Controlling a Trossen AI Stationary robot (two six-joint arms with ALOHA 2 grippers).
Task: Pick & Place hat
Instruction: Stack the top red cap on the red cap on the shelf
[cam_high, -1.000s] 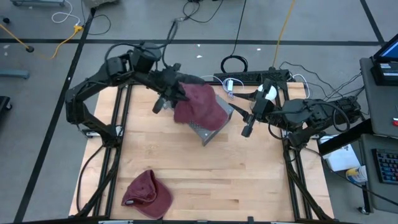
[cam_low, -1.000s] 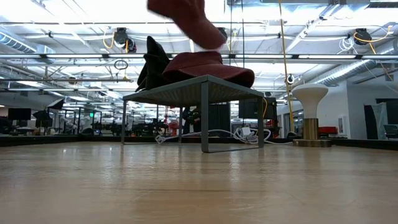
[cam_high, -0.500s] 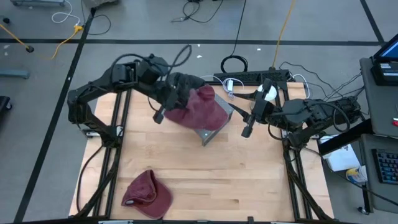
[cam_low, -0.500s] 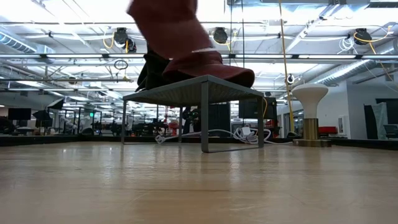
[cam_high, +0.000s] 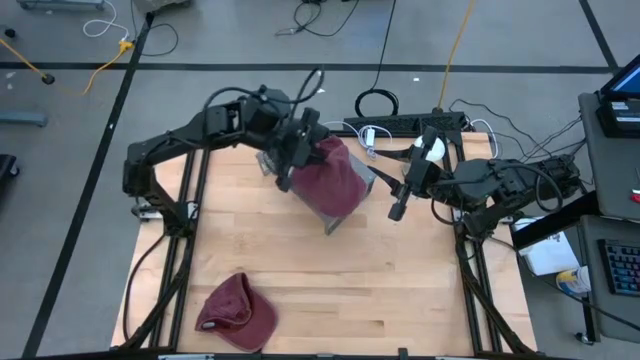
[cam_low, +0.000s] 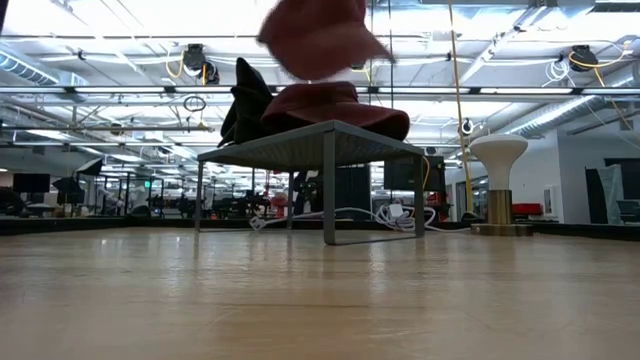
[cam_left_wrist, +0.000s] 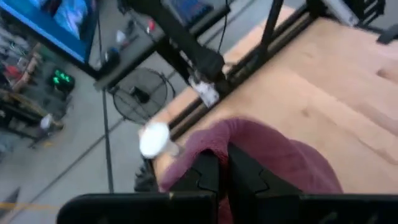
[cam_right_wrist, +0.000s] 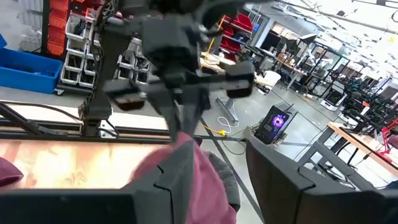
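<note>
A: Hat? (cam_high: 330, 180)
B: Pinched in my left gripper (cam_high: 289, 160), hanging above the rack (cam_high: 340, 215) near the table's (cam_high: 400, 290) far edge, with other hats already on it. Another hat (cam_high: 236, 312) lies near the front-left corner.
A: Right gripper? (cam_high: 398, 208)
B: Half spread, empty, beside the rack.

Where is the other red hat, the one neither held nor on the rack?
In the high view, the loose hat lies flat on the wooden table near its front left corner, well away from the metal stand at the back.
</note>
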